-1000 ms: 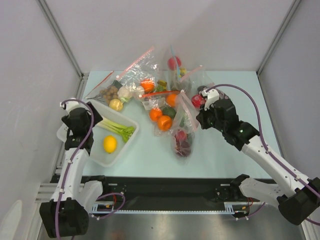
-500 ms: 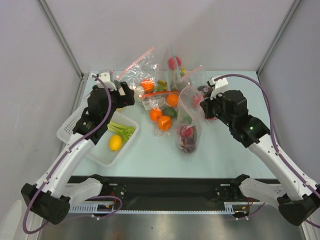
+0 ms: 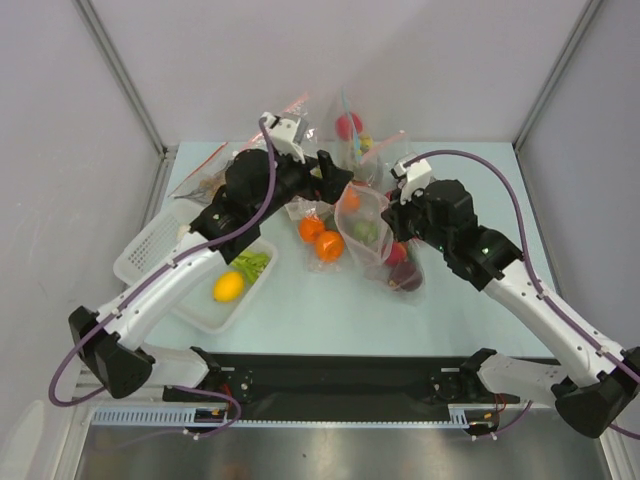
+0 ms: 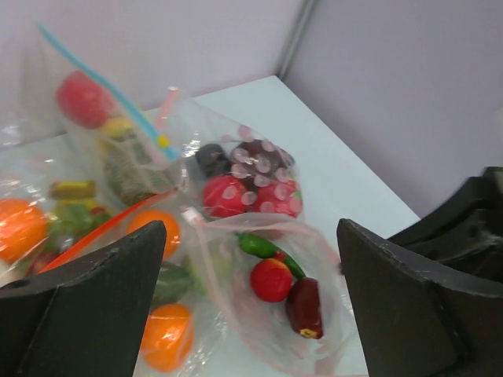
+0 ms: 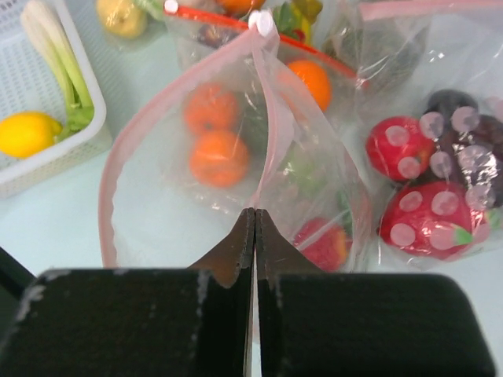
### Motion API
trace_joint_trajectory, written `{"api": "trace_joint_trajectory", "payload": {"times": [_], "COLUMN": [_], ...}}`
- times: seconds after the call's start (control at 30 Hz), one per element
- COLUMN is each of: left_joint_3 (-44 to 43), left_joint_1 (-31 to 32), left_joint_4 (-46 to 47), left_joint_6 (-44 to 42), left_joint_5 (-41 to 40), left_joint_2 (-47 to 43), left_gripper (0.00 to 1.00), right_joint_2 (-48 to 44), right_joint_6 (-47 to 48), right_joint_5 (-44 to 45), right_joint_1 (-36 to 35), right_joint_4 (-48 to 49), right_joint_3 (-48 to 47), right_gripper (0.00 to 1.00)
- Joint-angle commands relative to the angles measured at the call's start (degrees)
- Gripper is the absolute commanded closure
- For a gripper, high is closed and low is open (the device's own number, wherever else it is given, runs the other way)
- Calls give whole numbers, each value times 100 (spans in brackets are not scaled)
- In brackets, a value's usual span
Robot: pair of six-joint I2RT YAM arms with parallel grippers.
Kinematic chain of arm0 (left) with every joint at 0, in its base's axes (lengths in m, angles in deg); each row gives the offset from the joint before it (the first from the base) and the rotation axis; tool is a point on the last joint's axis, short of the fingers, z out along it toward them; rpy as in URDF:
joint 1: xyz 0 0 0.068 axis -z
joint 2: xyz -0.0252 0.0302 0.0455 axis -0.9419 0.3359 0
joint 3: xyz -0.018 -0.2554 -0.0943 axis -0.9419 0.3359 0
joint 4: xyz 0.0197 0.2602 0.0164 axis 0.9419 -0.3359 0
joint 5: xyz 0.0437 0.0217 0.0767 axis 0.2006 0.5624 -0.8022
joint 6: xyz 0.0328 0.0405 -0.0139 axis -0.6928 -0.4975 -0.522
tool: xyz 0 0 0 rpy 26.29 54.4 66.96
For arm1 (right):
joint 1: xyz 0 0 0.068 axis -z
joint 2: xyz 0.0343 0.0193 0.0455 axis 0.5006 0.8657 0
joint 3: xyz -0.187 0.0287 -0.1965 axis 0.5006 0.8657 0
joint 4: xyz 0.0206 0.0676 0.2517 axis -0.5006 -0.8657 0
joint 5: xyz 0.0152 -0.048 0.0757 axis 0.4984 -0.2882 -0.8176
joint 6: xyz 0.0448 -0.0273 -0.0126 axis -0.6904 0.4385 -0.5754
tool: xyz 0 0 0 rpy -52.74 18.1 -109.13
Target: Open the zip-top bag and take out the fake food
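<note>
Two claws work at the clear, crinkly zip-top bag with a pale pink strip point(image 3: 362, 222), mid-worktop point(image 3: 300, 320). The right claw point(image 5: 253, 220) is pinched tight on its rim, the mouth gaping over small red and green toy produce point(image 4: 271, 280) inside. The left claw point(image 3: 335, 177) hovers spread wide at the bag's eleven o'clock.

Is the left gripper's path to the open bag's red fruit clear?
Probably yes: the right gripper pinches the zip-top bag at its rim, the mouth gapes, and the open left gripper faces the red fruit.
</note>
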Motion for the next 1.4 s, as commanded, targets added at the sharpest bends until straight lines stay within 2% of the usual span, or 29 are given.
{"api": "trace_joint_trajectory", "payload": {"times": [0.0,0.1,0.3,0.37,0.47,0.77,0.87,1.07,1.27,1.37], "left_joint_3": [-301,-39,595,709,719,323,428,384,850,991], "left_joint_1": [250,374,382,382,382,426,444,628,743,743], "left_joint_4": [303,531,795,831,831,137,198,434,1488,1770], "left_joint_6": [-80,-116,-151,-133,-160,-335,-388,-581,-353,-265], "left_joint_5": [598,1028,1354,1469,1618,1979,2084,2654,3261,3157], "left_joint_2": [290,344,344,388,589,1627,1759,2365,2795,2927], "left_gripper": [6,9,26,27,28,43,43,34,32,32], "right_joint_2": [32,41,-12,-47,-73,-187,-231,-223,-275,-284], "right_joint_6": [-113,-131,-140,-131,-157,-236,-254,-385,-491,-552], "right_joint_5": [44,105,106,123,62,-70,-131,-378,-369,-238], "right_joint_1": [-47,-38,-47,-38,-38,-47,-47,-47,-56,-56], "right_joint_4": [170,197,241,241,258,328,363,557,566,496], "right_joint_3": [110,181,242,251,286,304,321,374,427,479], "right_gripper": [100,100,100,100,100,100,100,100,100,99]}}
